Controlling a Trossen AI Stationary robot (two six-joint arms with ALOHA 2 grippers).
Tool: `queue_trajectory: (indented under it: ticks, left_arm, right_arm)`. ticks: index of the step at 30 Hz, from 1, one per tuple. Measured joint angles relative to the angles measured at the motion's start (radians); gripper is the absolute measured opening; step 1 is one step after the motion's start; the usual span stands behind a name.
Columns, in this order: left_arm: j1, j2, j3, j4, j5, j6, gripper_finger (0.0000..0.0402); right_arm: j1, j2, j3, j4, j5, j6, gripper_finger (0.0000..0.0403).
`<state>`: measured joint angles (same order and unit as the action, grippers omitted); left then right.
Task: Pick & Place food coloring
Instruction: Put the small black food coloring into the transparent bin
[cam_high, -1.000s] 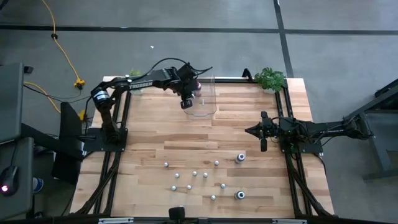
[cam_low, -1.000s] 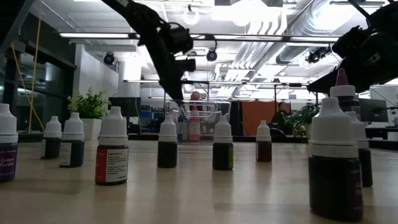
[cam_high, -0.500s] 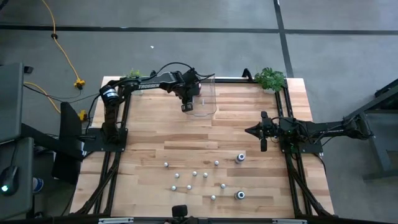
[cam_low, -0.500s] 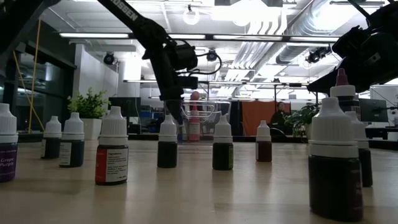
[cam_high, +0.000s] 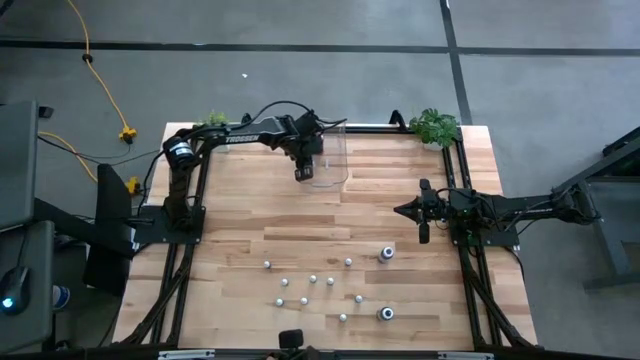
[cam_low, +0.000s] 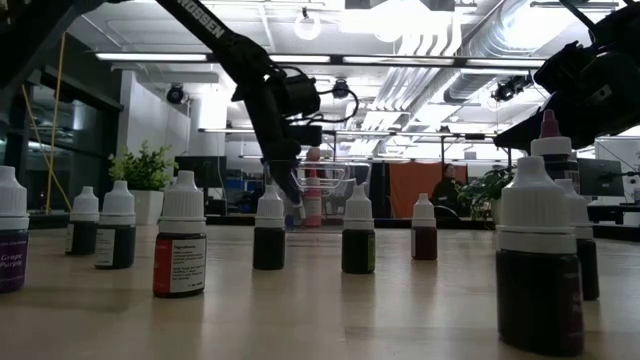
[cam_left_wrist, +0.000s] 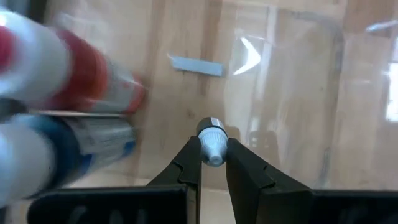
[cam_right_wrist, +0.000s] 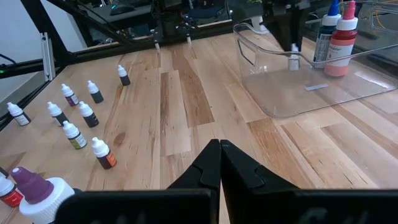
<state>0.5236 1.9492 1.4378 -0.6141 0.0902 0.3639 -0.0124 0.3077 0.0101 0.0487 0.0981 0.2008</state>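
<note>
the left end effector pinches a tiny white-capped food coloring bottle inside the clear plastic bin beside two larger bottles, about ten bottles remain on the wooden bench, right end effector closed, idle.

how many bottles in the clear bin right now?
3. The blue bottle and red bottle stand side by side at one end of the clear bin. The tiny bottle is pinched in the left gripper, low inside it. None seem hidden.
</note>
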Motion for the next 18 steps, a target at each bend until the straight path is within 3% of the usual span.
queue_trajectory:
  ticks: [11, 18]
  left_arm:
    - [0.000, 0.013, 0.002, -0.008, 0.013, -0.008, 0.0039]
    - [-0.015, 0.021, 0.074, -0.133, 0.008, 0.005, 0.0039]
  right_arm:
    - [0.000, 0.000, 0.000, 0.000, 0.000, 0.000, 0.0000]
    - [0.000, 0.000, 0.000, 0.000, 0.000, 0.000, 0.0000]
